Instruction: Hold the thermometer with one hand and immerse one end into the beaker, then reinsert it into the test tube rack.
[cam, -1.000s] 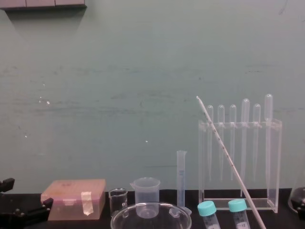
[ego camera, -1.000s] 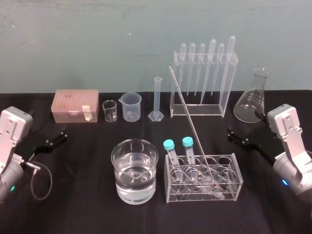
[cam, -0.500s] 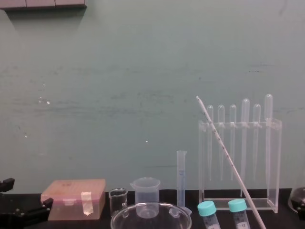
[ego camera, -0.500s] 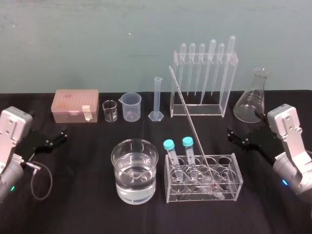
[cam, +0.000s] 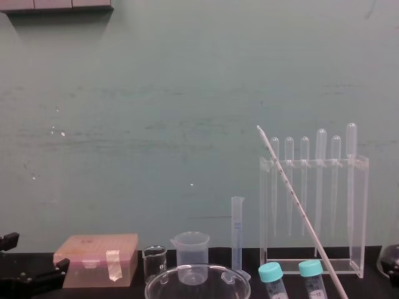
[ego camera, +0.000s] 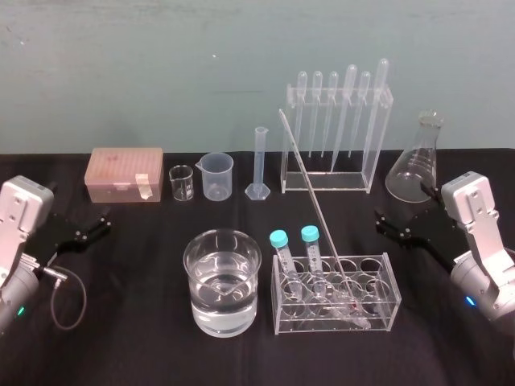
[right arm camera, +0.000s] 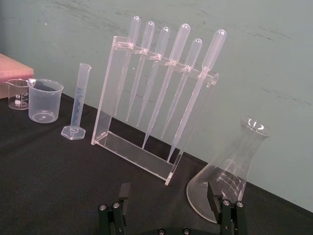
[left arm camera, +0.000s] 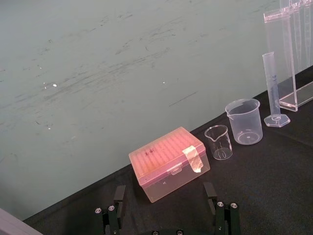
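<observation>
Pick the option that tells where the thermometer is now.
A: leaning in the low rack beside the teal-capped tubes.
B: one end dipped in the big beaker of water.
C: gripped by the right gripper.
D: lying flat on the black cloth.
A: the thermometer leans with its lower end in the test tube rack beside the teal-capped tubes; the left gripper and right gripper sit at the sides, jaws open.
</observation>
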Robot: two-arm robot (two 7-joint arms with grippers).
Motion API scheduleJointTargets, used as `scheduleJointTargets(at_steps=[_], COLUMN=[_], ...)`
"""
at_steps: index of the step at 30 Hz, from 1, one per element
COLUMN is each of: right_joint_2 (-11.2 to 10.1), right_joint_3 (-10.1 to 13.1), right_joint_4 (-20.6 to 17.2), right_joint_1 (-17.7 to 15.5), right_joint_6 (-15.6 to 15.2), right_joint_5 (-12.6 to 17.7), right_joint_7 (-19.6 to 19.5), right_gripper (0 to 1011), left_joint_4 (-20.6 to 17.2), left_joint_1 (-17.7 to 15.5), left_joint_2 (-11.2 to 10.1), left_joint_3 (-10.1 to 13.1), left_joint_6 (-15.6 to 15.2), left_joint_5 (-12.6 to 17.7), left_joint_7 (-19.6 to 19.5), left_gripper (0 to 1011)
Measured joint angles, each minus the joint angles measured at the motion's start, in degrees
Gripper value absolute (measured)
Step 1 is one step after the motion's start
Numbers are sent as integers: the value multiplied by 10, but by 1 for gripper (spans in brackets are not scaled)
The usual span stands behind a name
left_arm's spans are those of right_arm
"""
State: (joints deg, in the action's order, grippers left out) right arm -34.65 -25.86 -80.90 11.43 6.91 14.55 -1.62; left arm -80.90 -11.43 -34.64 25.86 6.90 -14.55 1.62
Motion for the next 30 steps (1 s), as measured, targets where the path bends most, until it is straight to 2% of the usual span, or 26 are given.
scheduleJointTargets(at_steps=[23, 26, 29, 30], right_joint_2=[0, -5, -12, -14], right_joint_3=[3, 16, 38, 51], right_joint_4=[-1, -17, -47, -64], right_joint_1=[0, -1, -6, -7], right_joint_6=[-1, -9, -28, -44], right_joint_5=[2, 21, 61, 86], right_joint_7=[5, 27, 56, 73], right_gripper=[1002, 1003, 1003, 1003], left_joint_4=[0, 0, 0, 0], left_joint_1=[0, 0, 0, 0], left_joint_2=[0, 0, 0, 0], left_joint_3=[0, 0, 0, 0], left_joint_6=[0, 0, 0, 0], left_joint_5=[0, 0, 0, 0], left_joint_7=[0, 0, 0, 0], left_gripper=[1008, 1008, 1008, 1008])
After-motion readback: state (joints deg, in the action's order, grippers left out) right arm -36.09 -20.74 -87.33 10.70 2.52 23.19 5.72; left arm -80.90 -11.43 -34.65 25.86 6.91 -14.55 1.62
